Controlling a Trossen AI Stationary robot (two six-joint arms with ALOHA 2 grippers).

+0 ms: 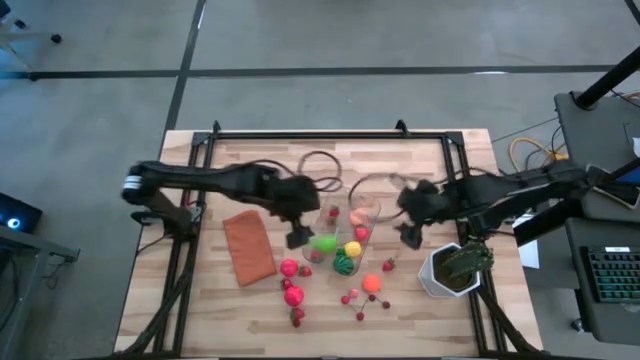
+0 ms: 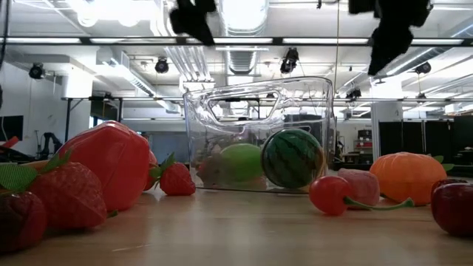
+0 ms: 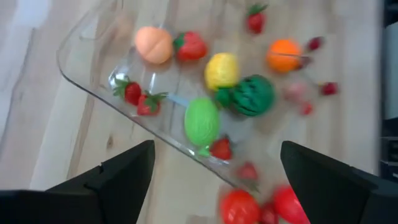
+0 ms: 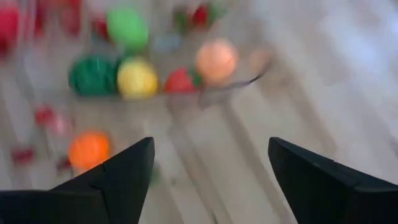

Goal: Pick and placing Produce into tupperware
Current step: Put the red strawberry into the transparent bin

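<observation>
The clear tupperware (image 1: pixel 347 228) stands mid-table; in it lie a green fruit (image 3: pixel 201 120), a yellow one (image 3: pixel 222 70), a striped green melon (image 3: pixel 252 94), a peach-coloured one (image 3: pixel 153 44) and some strawberries (image 3: pixel 132 92). More produce lies on the wood nearer the front: red pieces (image 1: pixel 291 281), an orange one (image 1: pixel 372 283) and cherries (image 1: pixel 351 298). My left gripper (image 3: pixel 216 149) hangs open above the tupperware's left side (image 1: pixel 300 236). My right gripper (image 4: pixel 210 144) hangs open above the table just right of the tupperware (image 1: pixel 410 236). Neither holds anything.
A flat brown-orange rectangle (image 1: pixel 248 247) lies left of the tupperware. A white pot with a green plant (image 1: pixel 455 268) stands at the front right. Loose cable loops (image 1: pixel 318 163) hang from my arms. In the low view, large red fruits (image 2: pixel 111 166) fill the near left.
</observation>
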